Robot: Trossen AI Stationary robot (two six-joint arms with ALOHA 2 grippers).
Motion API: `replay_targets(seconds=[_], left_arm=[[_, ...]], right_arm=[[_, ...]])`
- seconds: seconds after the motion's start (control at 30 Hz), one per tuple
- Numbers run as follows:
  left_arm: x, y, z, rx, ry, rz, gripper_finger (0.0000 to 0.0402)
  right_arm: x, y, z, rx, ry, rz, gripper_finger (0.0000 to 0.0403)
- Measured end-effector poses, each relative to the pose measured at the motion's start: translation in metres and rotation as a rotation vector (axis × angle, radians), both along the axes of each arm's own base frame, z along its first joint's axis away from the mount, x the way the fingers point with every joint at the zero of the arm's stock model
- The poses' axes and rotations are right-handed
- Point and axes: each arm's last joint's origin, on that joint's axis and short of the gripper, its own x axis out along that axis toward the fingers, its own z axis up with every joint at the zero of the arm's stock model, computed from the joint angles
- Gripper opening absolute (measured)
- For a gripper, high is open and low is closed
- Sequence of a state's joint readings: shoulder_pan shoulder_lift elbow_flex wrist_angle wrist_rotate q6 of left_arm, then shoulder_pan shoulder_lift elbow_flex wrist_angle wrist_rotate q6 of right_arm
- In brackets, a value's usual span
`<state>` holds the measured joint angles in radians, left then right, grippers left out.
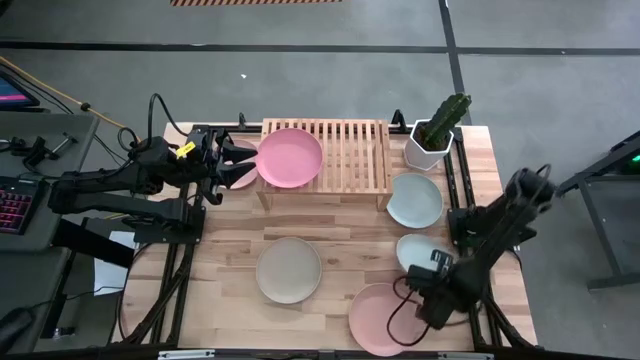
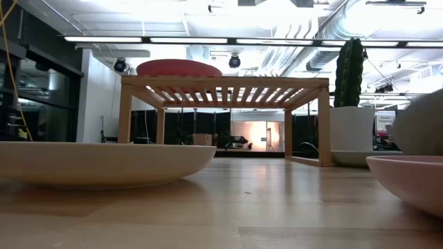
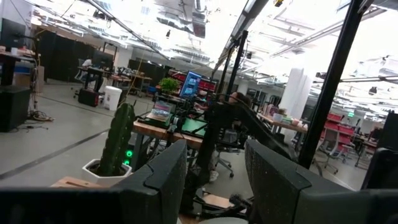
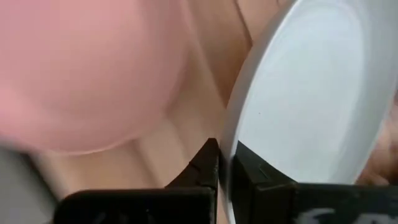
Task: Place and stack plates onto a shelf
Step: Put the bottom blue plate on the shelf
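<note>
The light wooden table [image 1: 330, 240] stands on a grey floor crossed by dark lines. At its far edge sits the low slatted shelf [image 1: 345, 160], with one pink plate [image 1: 290, 156] lying on its left half. Beside the shelf's right end stands a white pot with a cactus [image 1: 436, 132].

Loose plates lie in front: a beige plate [image 1: 289, 270] mid-table, a mint plate [image 1: 414, 199] just in front of the pot, a pale plate [image 1: 421, 252] nearer the front right, and a second pink plate [image 1: 380, 318] at the front edge.

The left tool [image 1: 232, 160] hangs just off the shelf's left end, beside the pink plate there, its fingers [image 3: 163, 177] apart with nothing between them. The right tool [image 4: 225, 163] is down at the front right, clamped on the rim of the pale plate, close beside the front pink plate.

Beyond the table the room is an open workshop with bright ceiling strip lights, exposed ducts, desks and monitors.
</note>
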<state>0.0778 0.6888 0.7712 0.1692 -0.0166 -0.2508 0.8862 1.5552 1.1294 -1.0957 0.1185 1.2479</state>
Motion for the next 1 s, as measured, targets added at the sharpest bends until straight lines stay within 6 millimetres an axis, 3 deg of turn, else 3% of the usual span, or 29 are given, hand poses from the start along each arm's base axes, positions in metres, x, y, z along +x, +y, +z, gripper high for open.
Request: replay_targets(seconds=[0.17, 0.33, 0.53, 0.67, 0.8, 1.0], left_arm=[[0.000, 0.001, 0.000, -0.005, 0.000, 0.020, 0.0152], [0.000, 0.001, 0.000, -0.008, -0.001, 0.033, 0.0152], [0.000, 0.001, 0.000, -0.017, -0.002, 0.030, 0.0152], [0.000, 0.001, 0.000, -0.045, -0.005, 0.007, 0.0152], [0.000, 0.000, 0.000, -0.073, -0.007, -0.034, 0.0152], [0.000, -0.002, 0.000, -0.070, -0.004, -0.084, 0.0152]], right_arm=[[0.000, -0.020, 0.055, 0.277, -0.250, 0.048, 0.0000], [0.016, -0.040, 0.115, 0.505, -0.593, 0.095, 0.0000], [0.047, -0.079, 0.188, 0.270, -0.935, 0.214, 0.0000], [0.057, -0.114, 0.223, -0.030, -1.000, 0.272, 0.0000], [0.063, -0.150, 0.225, -0.289, -0.813, 0.297, 0.0000], [0.095, -0.192, 0.190, -0.499, -0.457, 0.373, 0.0000]])
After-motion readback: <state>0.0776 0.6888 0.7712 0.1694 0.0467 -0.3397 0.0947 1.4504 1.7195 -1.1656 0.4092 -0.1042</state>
